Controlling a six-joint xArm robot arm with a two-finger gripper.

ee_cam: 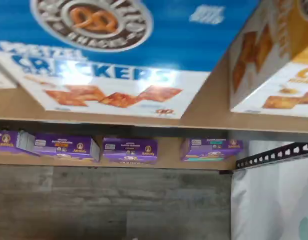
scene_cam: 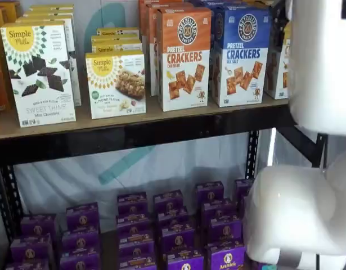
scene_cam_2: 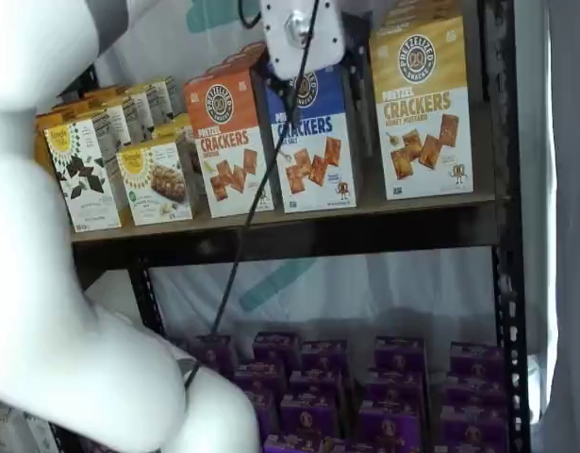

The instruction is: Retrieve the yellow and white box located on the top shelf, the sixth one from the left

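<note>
The yellow and white box (scene_cam_2: 422,104) stands upright at the right end of the top shelf (scene_cam_2: 299,236), just right of a blue-topped Pretzel Crackers box (scene_cam_2: 318,151). In a shelf view only a sliver of the yellow and white box (scene_cam: 284,62) shows behind my white arm (scene_cam: 322,62). My gripper (scene_cam_2: 305,47) hangs in front of the blue-topped box's upper part, left of the yellow and white box and apart from it. Its black fingers show on both sides of its white body, and it holds nothing. The wrist view shows the blue-topped box (ee_cam: 118,55) close up, with the yellow and white box (ee_cam: 279,60) beside it.
An orange-topped cracker box (scene_cam: 185,56) and white Simple Mills boxes (scene_cam: 40,73) fill the shelf further left. Several purple boxes (scene_cam: 167,230) sit on the lower level. A black upright (scene_cam_2: 505,283) borders the rack's right side. A cable (scene_cam_2: 242,245) hangs from the gripper.
</note>
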